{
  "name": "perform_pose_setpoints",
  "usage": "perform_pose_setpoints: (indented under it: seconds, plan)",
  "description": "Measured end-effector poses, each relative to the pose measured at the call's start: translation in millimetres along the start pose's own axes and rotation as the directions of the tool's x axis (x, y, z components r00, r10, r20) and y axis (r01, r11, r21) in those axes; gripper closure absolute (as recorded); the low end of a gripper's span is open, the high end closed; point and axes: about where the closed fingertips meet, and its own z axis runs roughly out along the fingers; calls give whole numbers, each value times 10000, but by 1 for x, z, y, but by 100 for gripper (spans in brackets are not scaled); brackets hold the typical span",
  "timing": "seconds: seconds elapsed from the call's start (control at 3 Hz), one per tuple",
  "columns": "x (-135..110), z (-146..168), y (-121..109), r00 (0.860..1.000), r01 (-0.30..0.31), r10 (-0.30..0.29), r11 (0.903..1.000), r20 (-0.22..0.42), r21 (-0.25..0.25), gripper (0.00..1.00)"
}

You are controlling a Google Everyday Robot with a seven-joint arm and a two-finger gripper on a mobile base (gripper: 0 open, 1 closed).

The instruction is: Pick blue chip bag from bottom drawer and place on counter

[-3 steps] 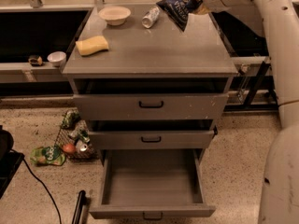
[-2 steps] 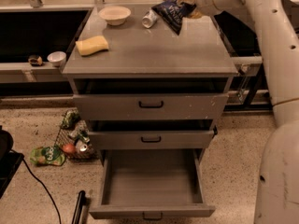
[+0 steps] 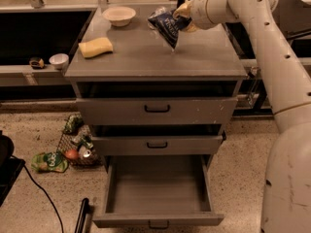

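Grey cabinet drawers fill the middle, and the bottom drawer point(image 3: 155, 191) is pulled out with nothing in it. Up on the counter point(image 3: 146, 57) sit a white bowl point(image 3: 119, 15) and a yellow sponge point(image 3: 95, 47). The gripper point(image 3: 183, 9) is over the back right part of the counter, pinching the middle of the blue chip bag point(image 3: 164, 23). The bag hangs below and left of the gripper, its pointy corner just above the counter. It looks held low so it can be set down softly.

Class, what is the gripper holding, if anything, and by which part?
The gripper, above the counter, grips the blue chip bag by its middle; the bag hangs down.
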Motion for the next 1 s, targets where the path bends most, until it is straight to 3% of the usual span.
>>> perform_pose_setpoints:
  seconds: [0.33, 1.0]
  plan:
    - [-12, 16, 9, 9979, -514, 512, 9987, 384, 42, 58]
    - [-19, 28, 16, 9940, -879, 876, 9961, 660, 28, 12]
